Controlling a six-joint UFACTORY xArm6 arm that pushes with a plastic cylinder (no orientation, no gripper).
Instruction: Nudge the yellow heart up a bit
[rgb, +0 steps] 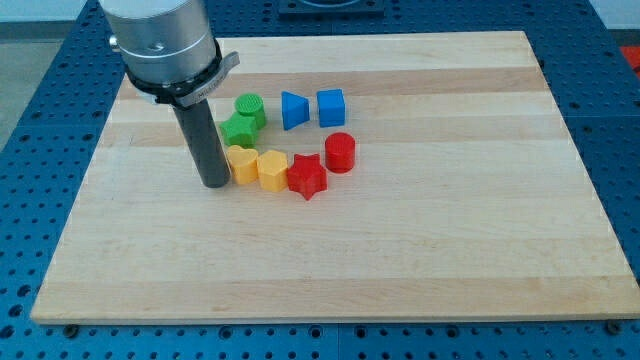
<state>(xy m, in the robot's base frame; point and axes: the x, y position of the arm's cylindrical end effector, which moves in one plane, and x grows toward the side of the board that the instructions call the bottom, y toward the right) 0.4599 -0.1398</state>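
Yellow heart (241, 164) lies near the board's (450, 260) middle-left, touching a yellow hexagon (272, 169) on its right, with a green block (239, 128) just beyond it on the far side. My tip (214, 184) rests against the heart's left edge, slightly nearer than its centre. No pincer exists here, only a plain rod. I judge the tip must come round to the heart's near side before pushing it far.

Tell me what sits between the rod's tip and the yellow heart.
Nothing: in the camera view my tip stands right against the yellow heart's left side.
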